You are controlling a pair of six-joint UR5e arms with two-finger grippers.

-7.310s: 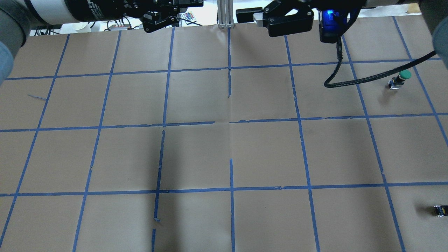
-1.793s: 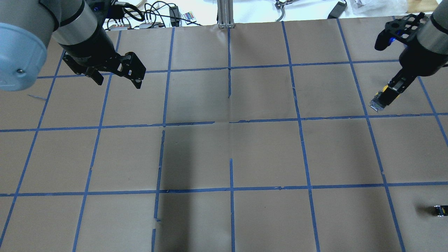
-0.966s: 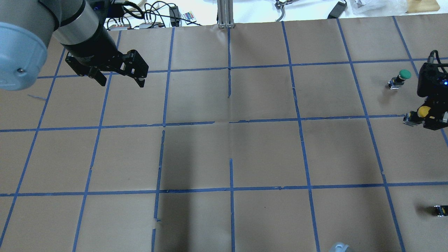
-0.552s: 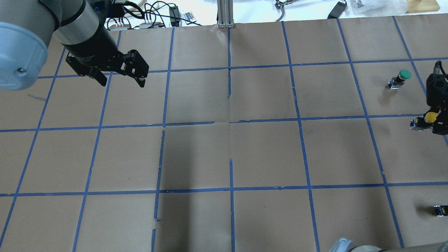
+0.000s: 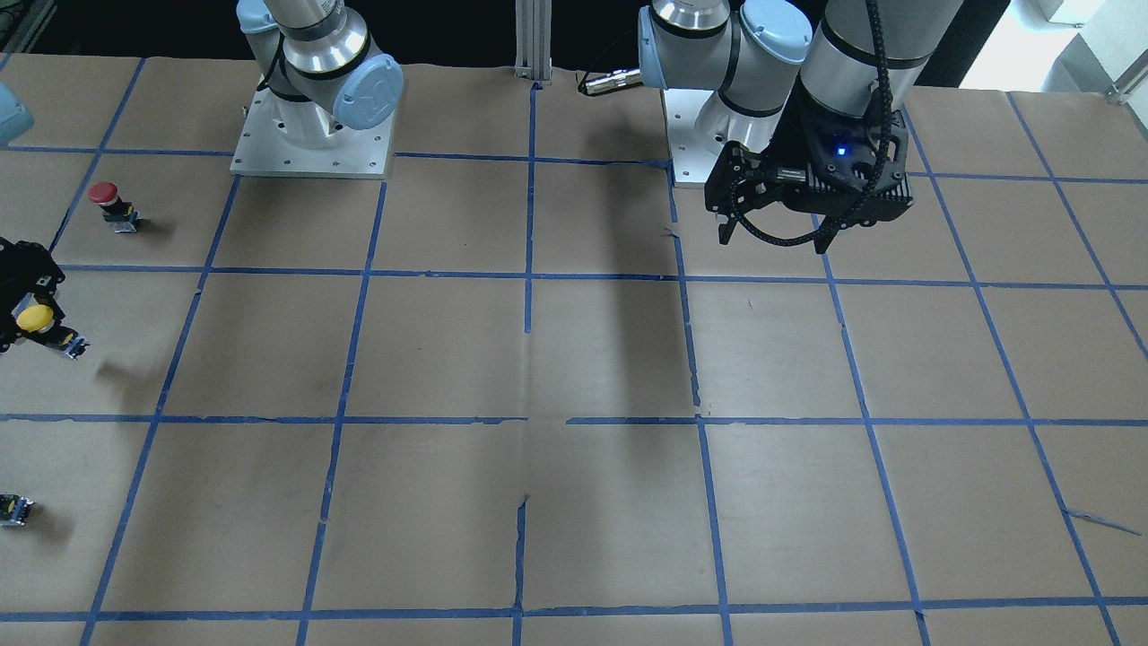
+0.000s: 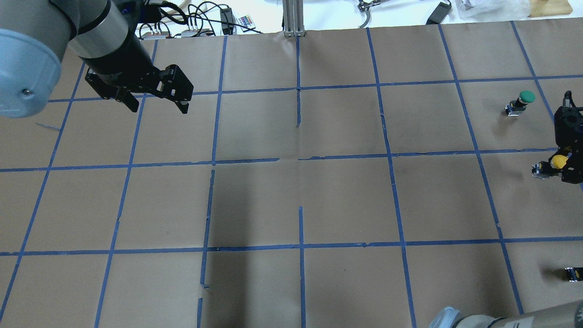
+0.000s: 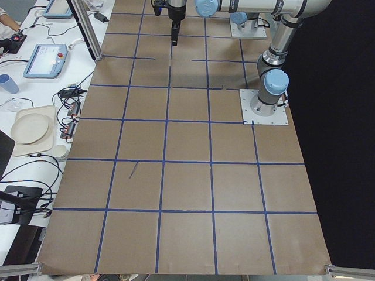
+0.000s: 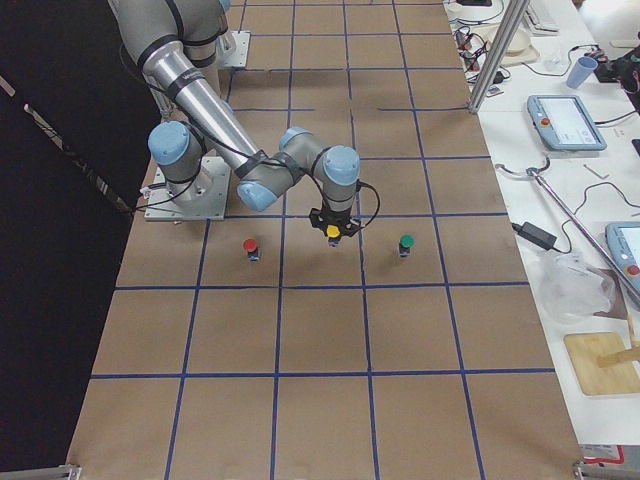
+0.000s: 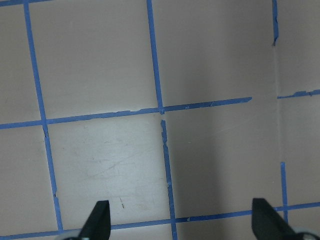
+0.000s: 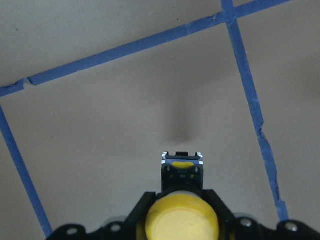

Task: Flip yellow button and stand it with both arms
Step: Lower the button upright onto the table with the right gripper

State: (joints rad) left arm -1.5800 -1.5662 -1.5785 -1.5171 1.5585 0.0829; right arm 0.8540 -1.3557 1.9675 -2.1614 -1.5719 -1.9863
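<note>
On robot's right side of table (image 6: 346, 200): right gripper (image 6: 567, 165) clenched on yellow button (image 6: 558, 161), lifted clear, likely for placing; left gripper (image 6: 158, 107) spread wide, empty.

Carried the yellow button (image 6: 557, 161), clamped in the right gripper (image 10: 179, 198), out toward the table's right edge and nearer the robot than 1.8 s ago. Uncovered the green button (image 6: 525, 97) in doing so. Nudged the left gripper (image 6: 159, 108) slightly rightward.
</note>
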